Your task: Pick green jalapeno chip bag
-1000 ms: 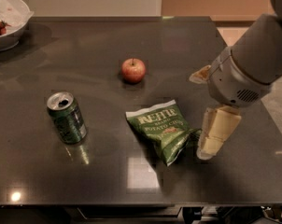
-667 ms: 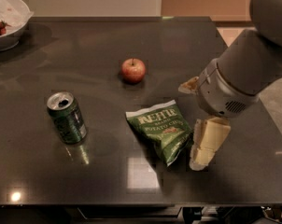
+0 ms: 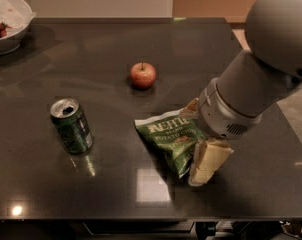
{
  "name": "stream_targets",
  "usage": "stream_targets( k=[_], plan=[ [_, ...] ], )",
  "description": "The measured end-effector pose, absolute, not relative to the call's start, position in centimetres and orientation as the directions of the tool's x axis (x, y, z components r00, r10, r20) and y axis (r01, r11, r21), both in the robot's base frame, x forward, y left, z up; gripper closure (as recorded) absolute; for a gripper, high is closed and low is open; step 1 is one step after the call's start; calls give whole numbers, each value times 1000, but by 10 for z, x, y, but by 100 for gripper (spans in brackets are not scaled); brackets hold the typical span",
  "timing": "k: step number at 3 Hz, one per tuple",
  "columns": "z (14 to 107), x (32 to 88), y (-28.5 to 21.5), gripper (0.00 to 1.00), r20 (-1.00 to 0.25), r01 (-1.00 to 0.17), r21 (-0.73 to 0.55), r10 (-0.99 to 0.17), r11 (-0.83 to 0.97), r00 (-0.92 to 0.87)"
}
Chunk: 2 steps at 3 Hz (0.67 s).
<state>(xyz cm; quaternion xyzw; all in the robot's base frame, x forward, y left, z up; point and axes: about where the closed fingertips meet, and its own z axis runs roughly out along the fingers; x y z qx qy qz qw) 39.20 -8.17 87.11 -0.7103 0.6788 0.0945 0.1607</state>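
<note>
The green jalapeno chip bag (image 3: 170,136) lies flat on the dark table (image 3: 106,84), right of centre, with its pale top edge and white lettering facing up. My gripper (image 3: 198,134) is at the bag's right end. It is open. One pale finger (image 3: 207,161) is down at the bag's near right edge, and the other fingertip (image 3: 191,106) shows just behind the bag's far right corner. The bag's right end lies between them, partly hidden by the wrist. The bag rests on the table.
A green soda can (image 3: 71,126) stands upright at the left. A red apple (image 3: 143,75) sits behind the bag. A white bowl (image 3: 8,21) with food is at the far left corner. The table's front edge runs close below the bag.
My arm has moved left, so the fingers that were beside the bag's right edge now straddle its right end. The bag, can and apple have not moved.
</note>
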Motion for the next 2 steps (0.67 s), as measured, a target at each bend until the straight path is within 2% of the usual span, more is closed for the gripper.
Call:
stream_targets(
  k=[2],
  plan=[
    [868,388,-75,64,-354,-995,-100,-933,-31,65]
  ],
)
